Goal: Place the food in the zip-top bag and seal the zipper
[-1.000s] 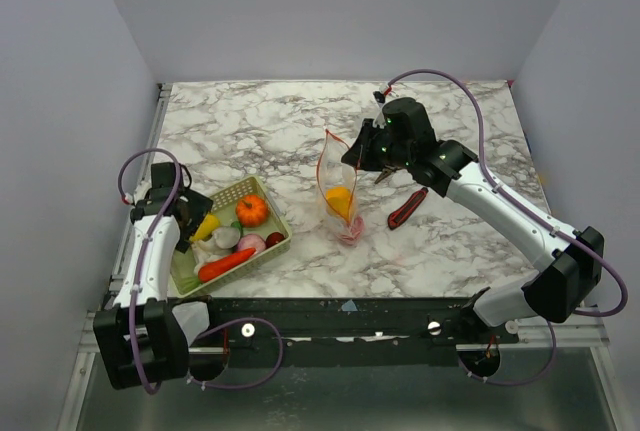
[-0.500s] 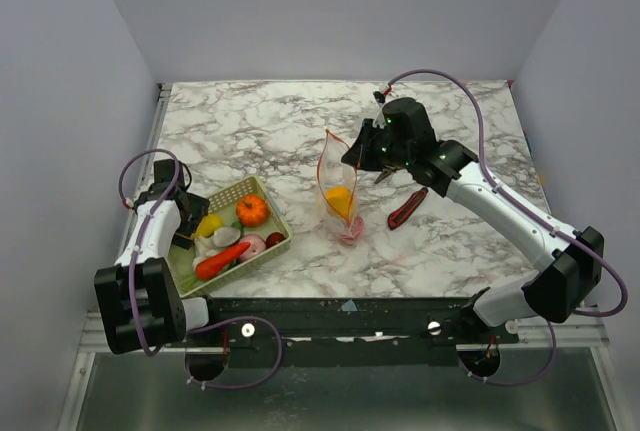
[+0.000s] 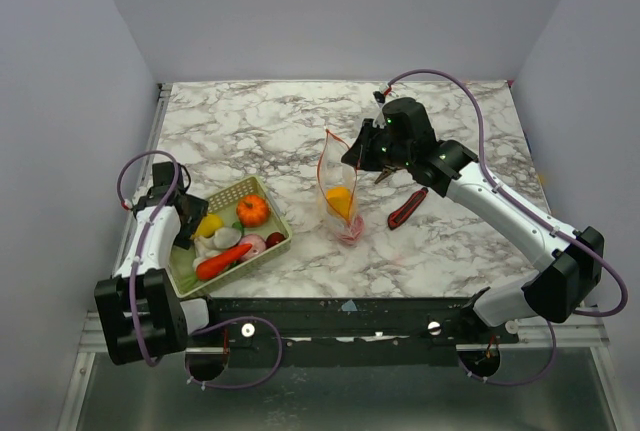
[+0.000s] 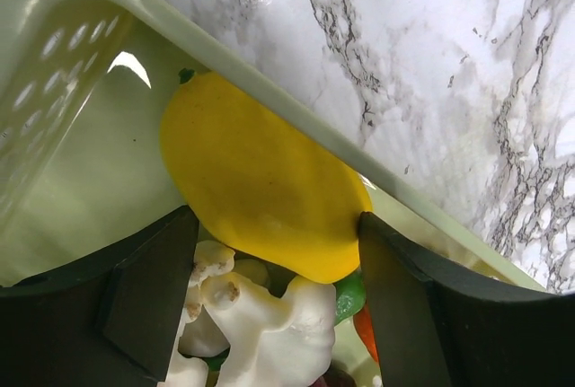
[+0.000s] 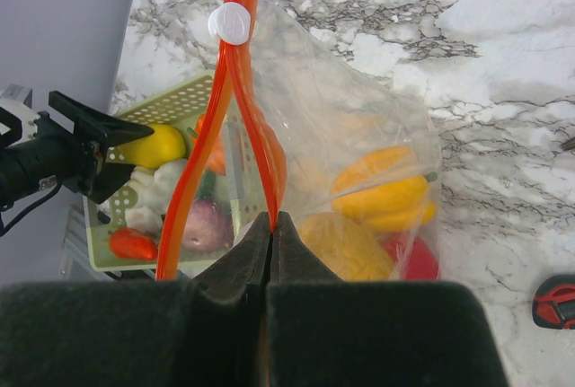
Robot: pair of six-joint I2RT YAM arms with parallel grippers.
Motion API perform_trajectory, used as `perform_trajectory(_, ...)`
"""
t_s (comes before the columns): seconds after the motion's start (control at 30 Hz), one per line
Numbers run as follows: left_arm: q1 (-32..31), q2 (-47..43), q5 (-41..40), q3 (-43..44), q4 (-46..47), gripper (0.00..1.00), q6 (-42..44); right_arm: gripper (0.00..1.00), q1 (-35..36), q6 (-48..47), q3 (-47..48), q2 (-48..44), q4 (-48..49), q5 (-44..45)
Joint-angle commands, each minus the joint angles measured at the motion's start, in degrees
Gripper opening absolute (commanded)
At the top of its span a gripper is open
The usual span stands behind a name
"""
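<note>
Left gripper (image 4: 274,266) has dipped into the basket (image 4: 54,64) at the table's (image 3: 250,121) near left, jaws apart around the yellow fruit (image 4: 260,180); right gripper (image 5: 270,225) stays clamped on the zipper (image 5: 193,189), holding the bag (image 5: 359,118) upright mid-table.

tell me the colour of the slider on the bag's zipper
The slider is white; clearest in the right wrist view.

Premises: a robotics lab bench. Plain grey partition walls (image 3: 330,11) box in a marble-patterned table (image 3: 250,116) on three sides. A black metal rail (image 3: 350,326) along the bottom of the frame carries a left arm (image 3: 140,251) and a right arm (image 3: 510,213), with purple cables (image 3: 440,73) looping loose. Glossy toy food (image 3: 252,210) fills a mesh basket (image 3: 228,189).
</note>
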Motion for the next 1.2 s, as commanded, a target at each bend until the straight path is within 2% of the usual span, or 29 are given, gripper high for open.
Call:
perform_trajectory(0.0,0.0,-3.1,3.5,-1.5,-1.2,0.0,1.8,0.0,0.1,-0.8,1.2,0.1,0.4,-1.1)
perform_trajectory(0.3,-0.1,-12.3,5.9,-1.2,-2.3,0.0,3.7,0.0,0.1,-0.5,0.5,-0.1,1.0,-1.2)
perform_trajectory(0.33,-0.1,-12.7,5.7,-1.1,-2.8,0.04,3.4,0.0,0.1,-0.5,0.4,0.0,1.1,-1.4)
perform_trajectory(0.43,0.0,-12.9,4.8,-1.8,-2.9,0.46,2.3,0.0,0.1,-0.4,0.4,0.1,1.6,-1.7)
perform_trajectory(0.47,0.0,-12.4,4.5,-2.0,-2.3,0.53,2.3,0.0,0.1,-0.4,0.4,0.1,1.7,-1.8)
perform_trajectory(0.77,-0.4,-4.5,13.3,-0.1,-1.3,0.62,-1.2,0.0,0.1,-0.8,0.2,0.3,1.8,-1.5)
perform_trajectory(0.9,-0.4,-1.2,13.0,2.0,-6.9,0.71,-7.1,0.0,0.1,-0.9,0.1,0.4,1.8,-1.5)
perform_trajectory(1.0,-0.4,-0.1,15.4,1.5,-6.7,0.79,-11.3,0.0,0.1,-0.9,0.1,0.3,2.0,-1.6)
perform_trajectory(1.17,-0.5,-0.1,14.3,4.1,-8.0,0.81,-13.5,0.0,0.1,-0.9,0.5,0.4,1.6,-1.7)
